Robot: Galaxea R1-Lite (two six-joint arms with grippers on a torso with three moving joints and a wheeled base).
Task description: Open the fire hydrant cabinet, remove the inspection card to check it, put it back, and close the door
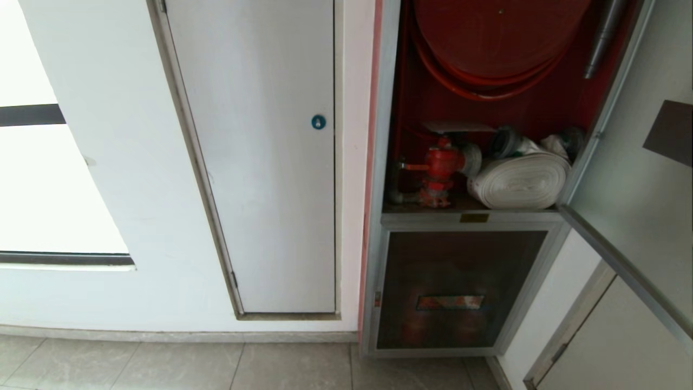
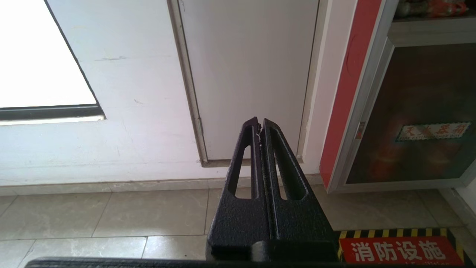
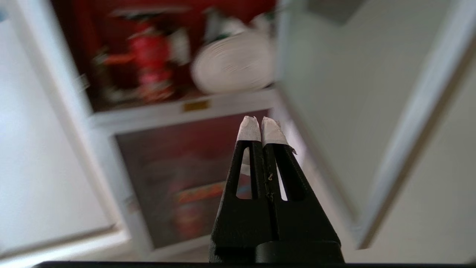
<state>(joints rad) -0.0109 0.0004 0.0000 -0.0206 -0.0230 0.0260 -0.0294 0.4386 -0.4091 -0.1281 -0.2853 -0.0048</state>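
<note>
The fire hydrant cabinet [image 1: 385,162] stands open, its brushed silver aluminium frame wrapped round a deep red interior. Up top sits the big round red hose reel [image 1: 498,38], a red hose looped under its rim. Below it, the chunky red valve [image 1: 441,170] stands upright on the cabinet's floor, and just beside it lies the white hose [image 1: 520,181], wound into a flat ribbed coil. Resting above the valve is a thin, pale, flat sheet, the inspection card [image 1: 460,127]; its print is too small to read.

The door [image 1: 639,179] hangs swung wide on the right, a large smooth glass panel in a silver frame. Beneath the open bay, a smaller dark glass door [image 1: 460,290] with a red label strip is shut. To the left is a plain white door [image 1: 260,162] with a small round blue lock [image 1: 318,122], and grey tiled floor [image 1: 162,365] runs along the bottom.

Neither arm shows from the head camera. The left tool [image 2: 260,124], black and rough-textured with slotted tapering fingers, is pressed fully together and empty, aimed low at the white door's foot. The right tool [image 3: 261,123], its tips wrapped in white tape, is also closed tight with nothing in it, pointing toward the cabinet's sill below the hose, clear of everything.
</note>
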